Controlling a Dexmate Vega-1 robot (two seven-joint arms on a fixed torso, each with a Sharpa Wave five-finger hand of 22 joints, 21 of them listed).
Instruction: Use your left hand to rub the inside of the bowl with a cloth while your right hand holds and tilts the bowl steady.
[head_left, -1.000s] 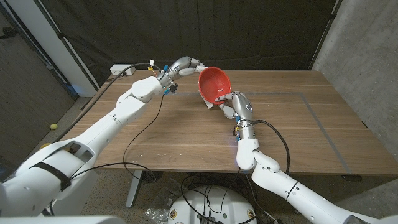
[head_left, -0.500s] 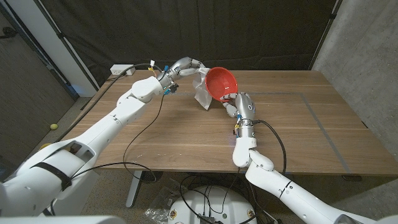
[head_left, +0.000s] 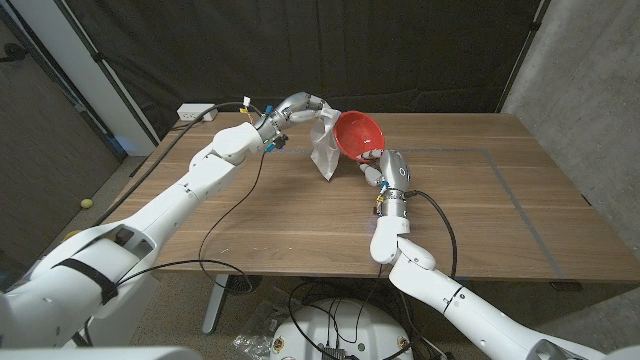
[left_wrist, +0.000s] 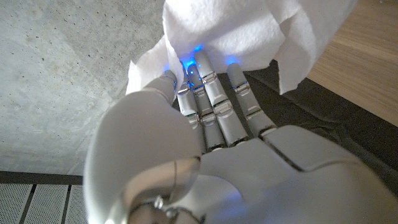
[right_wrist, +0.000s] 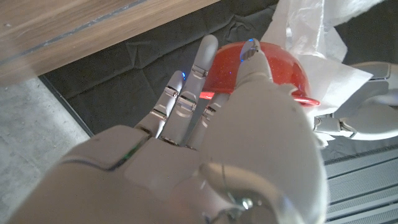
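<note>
A red bowl (head_left: 359, 134) is held tilted above the far middle of the table, its opening turned toward the robot's left. My right hand (head_left: 388, 168) grips it from below; in the right wrist view the thumb lies on the bowl's (right_wrist: 261, 71) outer wall. My left hand (head_left: 305, 106) holds a white cloth (head_left: 325, 148) that hangs down beside the bowl's left rim. In the left wrist view the fingers (left_wrist: 211, 93) are closed on the cloth (left_wrist: 242, 31).
The wooden table (head_left: 300, 215) has a faint rectangular outline (head_left: 500, 190) on its right half. A white power strip (head_left: 195, 113) lies at the far left corner. Cables trail from both arms over the near part.
The bowl has been lowered slightly and shifted to the right by my right hand. The cloth, earlier mostly behind the bowl, now hangs free at its left side.
</note>
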